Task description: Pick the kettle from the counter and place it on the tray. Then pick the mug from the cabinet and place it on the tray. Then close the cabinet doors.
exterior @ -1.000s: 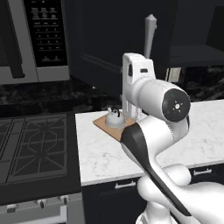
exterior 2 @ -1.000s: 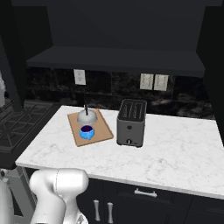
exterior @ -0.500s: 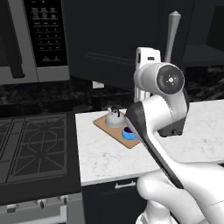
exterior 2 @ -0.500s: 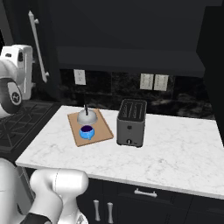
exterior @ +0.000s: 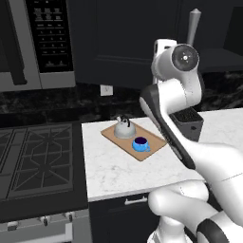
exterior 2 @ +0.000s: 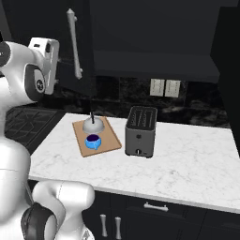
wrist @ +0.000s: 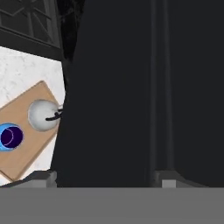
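Note:
The silver-grey kettle (exterior: 124, 128) (exterior 2: 93, 124) and the blue mug (exterior: 140, 144) (exterior 2: 93, 140) both stand on the wooden tray (exterior: 153, 138) (exterior 2: 109, 139) on the marble counter (exterior: 114, 171). My arm is raised high, with the gripper (exterior 2: 59, 57) (wrist: 107, 179) against the outer face of the left cabinet door (exterior 2: 82, 70) (wrist: 131, 87). The fingers stand wide apart with nothing held. That door's pale bar handle (exterior 2: 73, 44) (exterior: 192, 26) faces outward. The kettle (wrist: 42, 115) and mug (wrist: 9, 137) also appear far below the hand.
A black toaster (exterior 2: 139, 131) stands right of the tray. The stovetop (exterior: 33, 156) lies left of the counter, with the microwave (exterior: 38, 42) above it. The cabinet's shelf (exterior 2: 154, 63) is exposed, and another dark door panel (exterior 2: 229, 70) hangs open at the right.
The arm has swung up from left of the tray to the left cabinet door. The door and its handle have swung inward toward the cabinet.

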Tool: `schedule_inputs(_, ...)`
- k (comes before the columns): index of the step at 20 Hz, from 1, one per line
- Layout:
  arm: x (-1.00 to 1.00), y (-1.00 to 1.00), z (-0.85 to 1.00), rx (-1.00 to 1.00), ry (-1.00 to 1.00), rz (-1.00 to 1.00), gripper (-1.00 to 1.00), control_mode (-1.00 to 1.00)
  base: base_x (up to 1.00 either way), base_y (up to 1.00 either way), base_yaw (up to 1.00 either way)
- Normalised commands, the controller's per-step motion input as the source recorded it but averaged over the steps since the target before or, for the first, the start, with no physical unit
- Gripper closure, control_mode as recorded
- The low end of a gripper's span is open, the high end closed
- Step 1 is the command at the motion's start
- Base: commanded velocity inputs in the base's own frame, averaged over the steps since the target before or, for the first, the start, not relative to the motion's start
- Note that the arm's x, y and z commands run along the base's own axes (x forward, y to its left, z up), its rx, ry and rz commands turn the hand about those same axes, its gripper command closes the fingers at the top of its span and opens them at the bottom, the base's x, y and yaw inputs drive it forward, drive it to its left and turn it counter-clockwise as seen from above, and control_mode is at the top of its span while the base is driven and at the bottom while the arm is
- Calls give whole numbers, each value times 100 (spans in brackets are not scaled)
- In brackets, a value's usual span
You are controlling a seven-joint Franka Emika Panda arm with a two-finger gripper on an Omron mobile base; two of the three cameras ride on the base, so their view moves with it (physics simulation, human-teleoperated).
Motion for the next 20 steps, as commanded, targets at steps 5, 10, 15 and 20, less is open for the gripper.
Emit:
schedule_inputs(5,100,-25,-28,0,19,4,-100,-100,0,0,0)
schedule_inputs(10,86,0,-23,0,13,1,-100,-100,0,0,0)
schedule_inputs(15,80,12,-26,0,1,2,-100,-100,0,0,0)
schedule_inputs(20,56,17,-29,0,0,7,-100,-100,0,0,0)
